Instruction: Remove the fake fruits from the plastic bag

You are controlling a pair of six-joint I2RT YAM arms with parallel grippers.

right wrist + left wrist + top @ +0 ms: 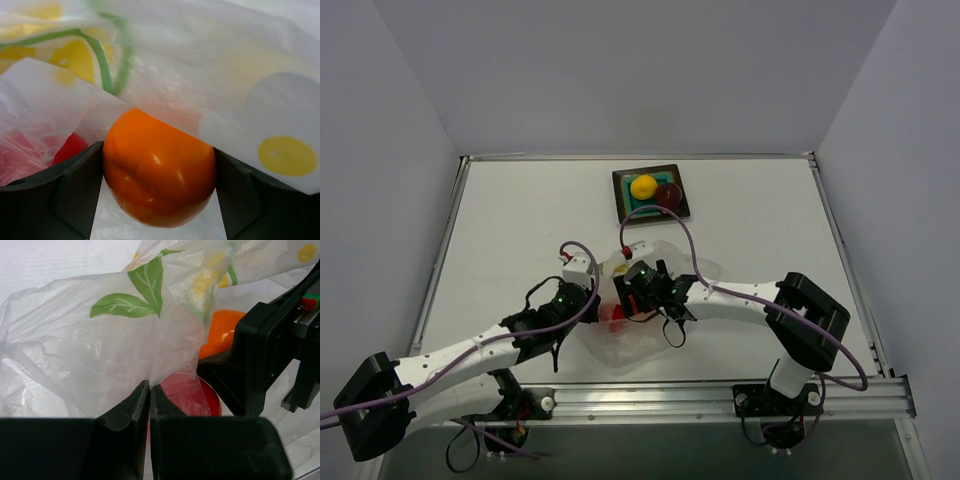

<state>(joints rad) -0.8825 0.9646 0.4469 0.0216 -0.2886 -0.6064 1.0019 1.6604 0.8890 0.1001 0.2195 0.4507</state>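
- The white bench (520, 230) carries two things.
- A dark-rimmed teal tray (617, 200) sits at its far middle.
- A crinkly clear plastic bag (625, 345) rests nearer the front, apart from the tray.

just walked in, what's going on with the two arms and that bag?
The left gripper is shut on a fold of the plastic bag. The right gripper is reaching into the bag, its fingers against both sides of the orange fruit. The red fruit is in the bag too. The yellow fruit and maroon fruit sit on the tray farther back.
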